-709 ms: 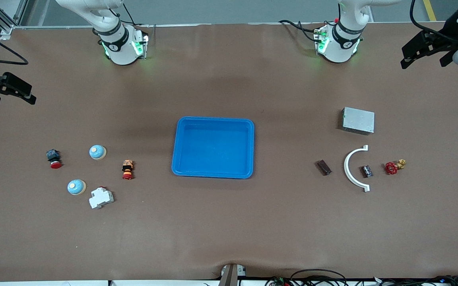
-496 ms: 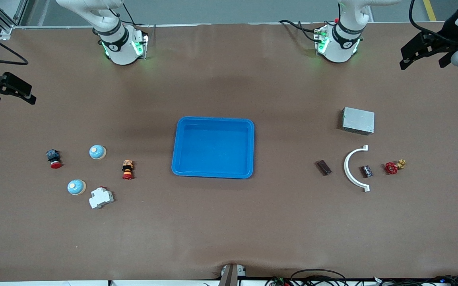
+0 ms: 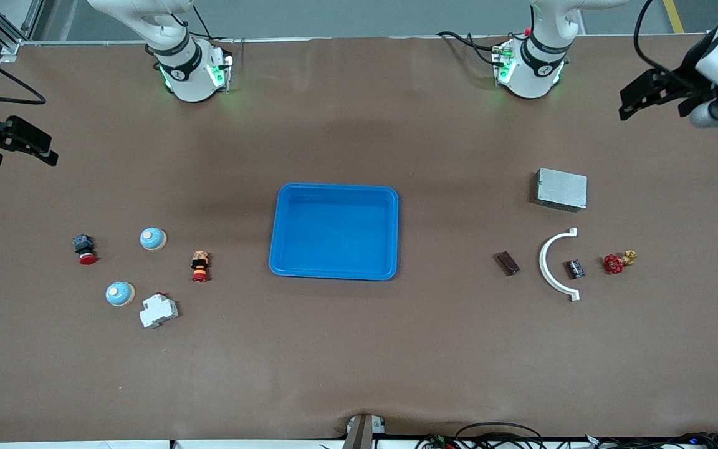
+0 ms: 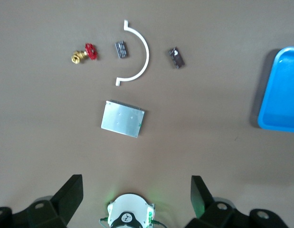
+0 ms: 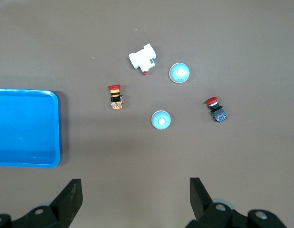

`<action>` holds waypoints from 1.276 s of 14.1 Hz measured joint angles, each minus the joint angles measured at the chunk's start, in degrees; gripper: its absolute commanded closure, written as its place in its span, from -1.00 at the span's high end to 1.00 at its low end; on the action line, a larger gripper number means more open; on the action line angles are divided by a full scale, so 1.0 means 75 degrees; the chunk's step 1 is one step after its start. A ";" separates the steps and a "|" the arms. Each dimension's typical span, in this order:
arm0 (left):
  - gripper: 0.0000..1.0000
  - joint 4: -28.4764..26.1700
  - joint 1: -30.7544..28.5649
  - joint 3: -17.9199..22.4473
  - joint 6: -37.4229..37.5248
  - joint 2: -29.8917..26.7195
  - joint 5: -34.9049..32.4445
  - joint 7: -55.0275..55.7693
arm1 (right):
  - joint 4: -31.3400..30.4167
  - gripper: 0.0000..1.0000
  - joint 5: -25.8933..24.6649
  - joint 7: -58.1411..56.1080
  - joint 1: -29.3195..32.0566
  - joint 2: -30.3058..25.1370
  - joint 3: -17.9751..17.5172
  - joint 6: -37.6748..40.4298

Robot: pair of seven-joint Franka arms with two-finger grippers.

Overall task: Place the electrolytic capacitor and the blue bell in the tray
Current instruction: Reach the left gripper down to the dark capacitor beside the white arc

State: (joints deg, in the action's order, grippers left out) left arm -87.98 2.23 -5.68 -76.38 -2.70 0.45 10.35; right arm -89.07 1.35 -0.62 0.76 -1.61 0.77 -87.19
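The bright-blue tray (image 3: 334,234) lies empty at the table's middle; an edge of it shows in both wrist views (image 4: 283,95) (image 5: 23,128). Two blue bells (image 3: 153,239) (image 3: 119,294) sit toward the right arm's end (image 5: 161,119) (image 5: 179,72). The electrolytic capacitor (image 3: 576,269), a small dark cylinder, lies inside a white arc toward the left arm's end (image 4: 121,49). My left gripper (image 3: 652,113) (image 4: 136,183) hangs open, high over the bare table at the left arm's end. My right gripper (image 3: 22,159) (image 5: 135,183) hangs open over the right arm's end, holding nothing.
Near the bells lie a white breaker (image 3: 159,310), a red-capped button (image 3: 85,248) and an orange-and-red button (image 3: 200,265). Around the capacitor are the white arc (image 3: 549,265), a dark brown part (image 3: 508,262), a red-handled brass valve (image 3: 618,261) and a grey metal box (image 3: 561,189).
The left gripper has drifted a little toward the table's middle. The right gripper has barely shifted. Nothing on the table has moved.
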 measured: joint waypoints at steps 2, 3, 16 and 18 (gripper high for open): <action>1.00 -0.0265 -0.0001 -0.0002 -0.0233 0.0323 0.0000 0.0089 | 0.0000 1.00 -0.0001 0.0000 0.0000 0.0017 0.0000 -0.0005; 1.00 -0.0478 0.0000 -0.0002 -0.0480 0.0440 0.0000 0.0199 | 0.0000 1.00 -0.0001 0.0000 0.0000 0.0028 0.0000 -0.0008; 1.00 -0.3640 0.0066 -0.0136 -0.5107 0.1562 0.0003 0.3167 | 0.0000 1.00 -0.0004 0.0001 0.0009 0.0156 0.0014 -0.0002; 0.85 -0.3669 0.0089 -0.0221 -0.5721 0.2034 0.0003 0.3779 | -0.0003 1.00 -0.0004 0.0001 0.0017 0.0171 0.0027 0.0028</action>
State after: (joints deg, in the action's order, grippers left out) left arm -115.50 2.90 -7.34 -119.29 12.55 0.48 38.69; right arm -89.10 1.32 -0.61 0.89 -0.32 0.98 -86.98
